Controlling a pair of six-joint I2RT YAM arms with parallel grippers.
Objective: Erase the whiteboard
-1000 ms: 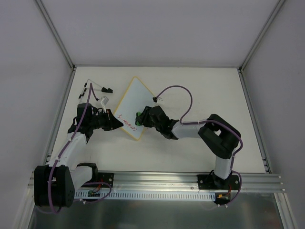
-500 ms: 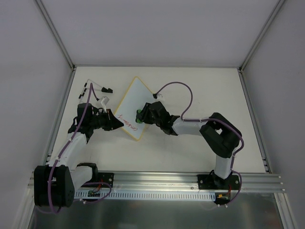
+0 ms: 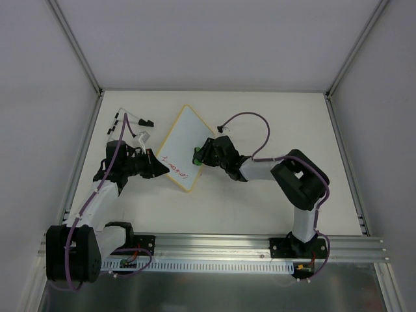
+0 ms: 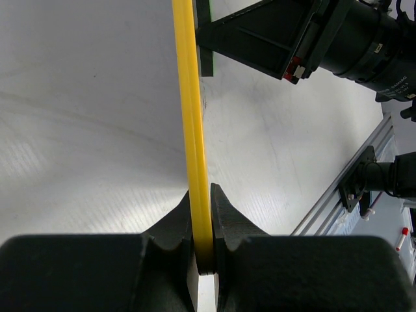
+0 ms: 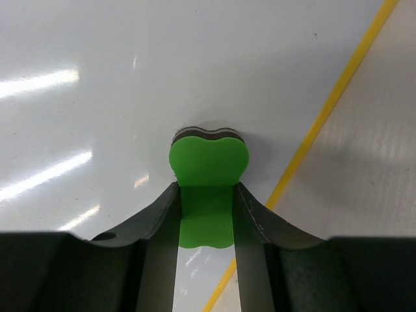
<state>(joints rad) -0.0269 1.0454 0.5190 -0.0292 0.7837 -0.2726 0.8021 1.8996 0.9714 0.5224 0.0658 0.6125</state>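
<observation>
A small whiteboard [image 3: 184, 140] with a yellow rim is held up at a tilt over the table, with red writing [image 3: 173, 167] near its lower left edge. My left gripper [image 3: 154, 169] is shut on the board's yellow rim [image 4: 193, 130] at that edge. My right gripper [image 3: 197, 156] is shut on a green eraser [image 5: 208, 174] with a dark felt underside, pressed on the white board surface [image 5: 130, 84] near its right yellow edge [image 5: 325, 110]. The eraser [image 3: 195, 156] sits to the right of the writing.
Several black-capped markers [image 3: 130, 121] lie at the table's back left. A purple cable [image 3: 250, 127] loops above the right arm. White walls stand on the left, back and right, and the metal base rail [image 3: 214, 253] runs along the near edge.
My right gripper with the eraser has moved right and slightly up across the board, away from the red writing. The left arm and the board have stayed put.
</observation>
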